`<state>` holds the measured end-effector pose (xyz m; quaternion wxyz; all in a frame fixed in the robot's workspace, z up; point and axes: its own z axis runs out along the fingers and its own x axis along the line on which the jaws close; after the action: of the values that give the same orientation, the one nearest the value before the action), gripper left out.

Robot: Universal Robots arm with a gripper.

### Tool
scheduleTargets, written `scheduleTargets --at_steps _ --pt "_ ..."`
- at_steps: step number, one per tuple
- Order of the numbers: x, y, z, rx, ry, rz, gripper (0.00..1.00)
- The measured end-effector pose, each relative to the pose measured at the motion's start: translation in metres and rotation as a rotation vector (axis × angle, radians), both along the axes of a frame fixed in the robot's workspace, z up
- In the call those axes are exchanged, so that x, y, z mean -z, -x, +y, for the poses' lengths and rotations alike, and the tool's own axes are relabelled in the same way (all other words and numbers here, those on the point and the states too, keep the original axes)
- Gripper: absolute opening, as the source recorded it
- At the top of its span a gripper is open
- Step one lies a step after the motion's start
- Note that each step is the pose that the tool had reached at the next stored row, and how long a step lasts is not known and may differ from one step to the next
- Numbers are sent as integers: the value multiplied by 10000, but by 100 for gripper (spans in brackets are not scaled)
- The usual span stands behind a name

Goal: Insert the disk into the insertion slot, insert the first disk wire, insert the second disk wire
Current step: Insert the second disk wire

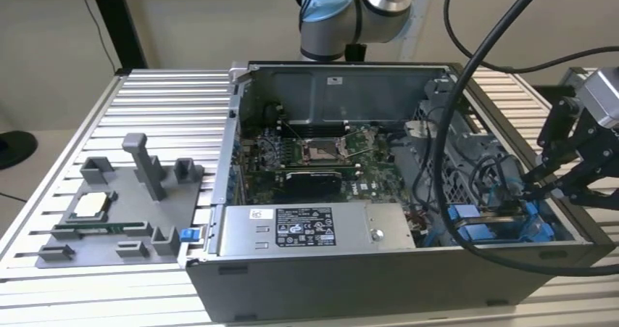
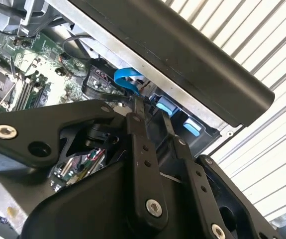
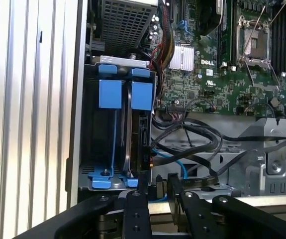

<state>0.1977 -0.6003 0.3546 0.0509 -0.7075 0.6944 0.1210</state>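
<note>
1. An open desktop computer case (image 1: pixel 387 196) is seen lying on a ribbed aluminium counter (image 1: pixel 164 102), with its motherboard (image 1: pixel 309 153) exposed.
2. The insertion slot (image 1: pixel 503 229), a grey metal bay with blue plastic fittings, is located at the case corner on the exterior view's right, beside the grey power-supply box (image 1: pixel 309 229).
3. In the first wrist view, the disk (image 3: pixel 143 139) is shown edge-on in its blue carrier, seated inside the insertion slot (image 3: pixel 85 124).
4. The black tool (image 1: pixel 541 189) is held over the slot. In both wrist views the tool (image 3: pixel 156 179) (image 2: pixel 150 110) is placed just beside one end of the disk.
5. The tool is open, not clenched.
6. Black cables (image 3: pixel 192 139) and a thin light-blue cable (image 3: pixel 177 164) are draped loosely next to the slot.
7. A grey fixture tray (image 1: pixel 116 211) is set on the counter, well apart from the tool.
</note>
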Motion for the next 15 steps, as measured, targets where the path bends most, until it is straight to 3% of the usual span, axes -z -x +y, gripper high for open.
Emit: scheduleTargets --at_steps 7,15 --pt "10 -21 0 125 -3 17 100" --pt "10 -77 0 133 -1 153 100"
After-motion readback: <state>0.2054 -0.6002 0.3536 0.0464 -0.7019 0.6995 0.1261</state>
